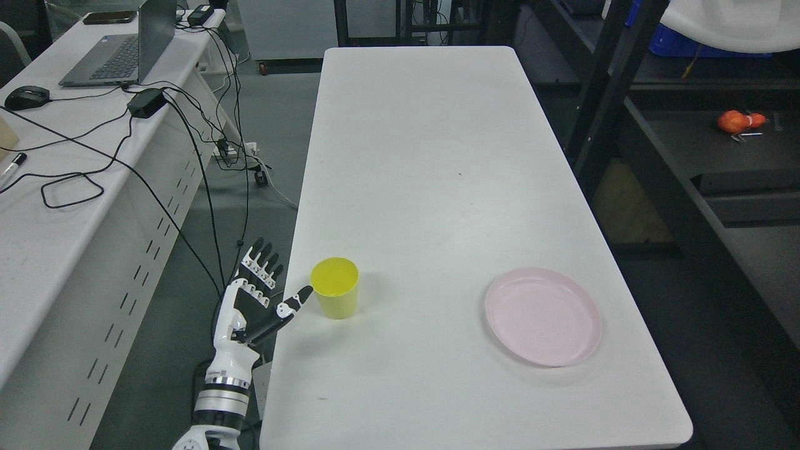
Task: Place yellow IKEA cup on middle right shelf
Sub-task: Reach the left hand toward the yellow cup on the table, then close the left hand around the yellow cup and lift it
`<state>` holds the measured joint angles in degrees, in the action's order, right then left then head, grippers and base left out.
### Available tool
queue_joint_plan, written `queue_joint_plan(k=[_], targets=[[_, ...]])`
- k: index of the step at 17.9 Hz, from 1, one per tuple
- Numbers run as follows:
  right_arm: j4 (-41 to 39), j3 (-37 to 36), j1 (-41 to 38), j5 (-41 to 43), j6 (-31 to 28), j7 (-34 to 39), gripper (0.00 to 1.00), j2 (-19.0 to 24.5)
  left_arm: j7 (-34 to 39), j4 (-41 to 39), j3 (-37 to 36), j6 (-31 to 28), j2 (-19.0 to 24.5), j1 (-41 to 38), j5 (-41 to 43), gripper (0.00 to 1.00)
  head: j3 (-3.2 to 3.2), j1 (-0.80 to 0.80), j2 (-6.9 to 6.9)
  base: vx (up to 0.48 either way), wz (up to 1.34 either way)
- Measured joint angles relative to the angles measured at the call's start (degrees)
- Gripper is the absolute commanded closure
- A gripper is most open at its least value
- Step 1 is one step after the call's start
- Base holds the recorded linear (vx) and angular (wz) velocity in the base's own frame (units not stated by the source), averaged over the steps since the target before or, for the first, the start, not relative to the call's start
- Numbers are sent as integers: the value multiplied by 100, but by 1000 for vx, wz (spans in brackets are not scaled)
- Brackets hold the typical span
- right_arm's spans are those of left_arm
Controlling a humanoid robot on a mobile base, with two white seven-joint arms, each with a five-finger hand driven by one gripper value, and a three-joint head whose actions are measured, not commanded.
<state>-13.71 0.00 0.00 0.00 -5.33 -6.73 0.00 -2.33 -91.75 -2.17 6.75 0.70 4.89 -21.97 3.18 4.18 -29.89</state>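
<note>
From the head camera I see the yellow cup (pixel 335 287) standing upright on the white desk (pixel 437 156), close to the desk's left edge and toward its near end. Its mouth faces up and I can see nothing inside it. The left robot hand (pixel 259 294) comes in from the lower left and sits just left of the cup, over the desk's left edge. Its four fingers (pixel 262 262) are spread and point upward, away from me, and the thumb (pixel 290 307) reaches out toward the cup. The thumb tip ends right at the cup's side wall; I cannot tell whether it touches. The robot hand holds nothing.

A pink plate (pixel 543 315) lies flat on the desk, well to the right of the cup and apart from it. To the right of the desk stands a dark shelf unit (pixel 687 156), with an orange thing (pixel 739 120) on one of its boards. Well left of the cup, a second desk (pixel 50 206) carries a laptop (pixel 122 47), a mouse (pixel 26 97) and loose black cables (pixel 81 181).
</note>
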Motion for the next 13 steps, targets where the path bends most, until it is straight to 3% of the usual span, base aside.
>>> queue_joint_plan(k=[13], targets=[[0, 0, 0, 0, 0, 0, 1, 0, -128, 518, -190, -878, -48, 564, -283, 2, 0, 0, 0, 0, 0]])
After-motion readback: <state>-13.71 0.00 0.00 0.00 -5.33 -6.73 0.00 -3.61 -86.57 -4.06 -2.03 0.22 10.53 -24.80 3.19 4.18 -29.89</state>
